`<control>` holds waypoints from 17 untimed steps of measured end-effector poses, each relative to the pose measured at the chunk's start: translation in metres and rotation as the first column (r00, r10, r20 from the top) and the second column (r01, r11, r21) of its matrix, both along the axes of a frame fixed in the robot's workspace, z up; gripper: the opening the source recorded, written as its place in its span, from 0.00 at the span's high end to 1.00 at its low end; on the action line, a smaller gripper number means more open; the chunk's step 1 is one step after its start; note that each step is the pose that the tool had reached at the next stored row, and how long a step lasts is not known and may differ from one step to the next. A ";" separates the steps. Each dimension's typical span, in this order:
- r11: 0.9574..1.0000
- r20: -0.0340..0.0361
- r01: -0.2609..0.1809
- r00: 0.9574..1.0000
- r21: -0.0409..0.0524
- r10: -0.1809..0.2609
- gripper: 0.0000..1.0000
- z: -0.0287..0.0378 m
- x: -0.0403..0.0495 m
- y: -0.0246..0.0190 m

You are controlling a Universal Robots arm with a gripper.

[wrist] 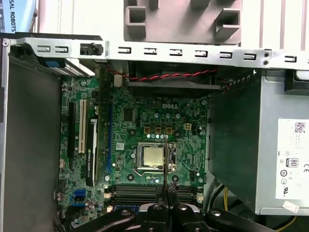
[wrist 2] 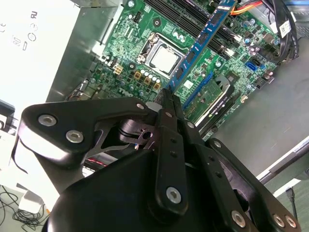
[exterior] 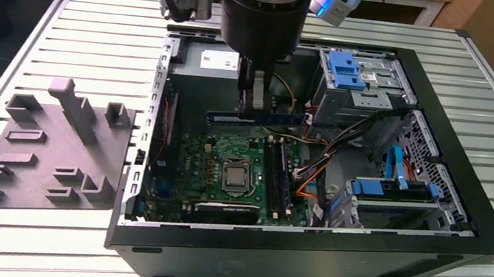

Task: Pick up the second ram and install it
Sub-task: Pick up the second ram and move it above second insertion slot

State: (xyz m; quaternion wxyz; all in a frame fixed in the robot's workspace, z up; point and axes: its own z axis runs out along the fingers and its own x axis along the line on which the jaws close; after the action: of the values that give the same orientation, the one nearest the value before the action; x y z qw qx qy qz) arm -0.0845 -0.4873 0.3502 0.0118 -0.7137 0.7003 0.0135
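A: Where's the second ram (exterior: 281,119)?
B: Clamped in the end effector (exterior: 252,111), held level above the motherboard (exterior: 204,155), inside the open case (exterior: 308,255).
A: And the fixture plate (exterior: 44,151)?
B: On the tabletop (exterior: 103,20), exterior view's left.

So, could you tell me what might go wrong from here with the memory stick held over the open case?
The gripper holds the second ram above the motherboard, crosswise to the slots; lowered without turning, it could strike them. The orange cables beside the slots could snag it. It is pinched only near mid-length, so it might tilt when pressed.
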 end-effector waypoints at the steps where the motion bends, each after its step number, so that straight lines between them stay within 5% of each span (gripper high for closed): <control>1: 1.000 0.000 0.000 1.000 0.000 0.000 0.89 -0.0002 0.0002 0.0000; 17: 1.000 0.000 0.000 1.000 0.000 0.000 0.89 -0.0034 0.0030 0.0000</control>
State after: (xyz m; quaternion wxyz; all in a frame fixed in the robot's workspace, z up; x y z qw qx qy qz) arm -0.0815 -0.4873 0.3468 0.0118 -0.7136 0.7003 0.0135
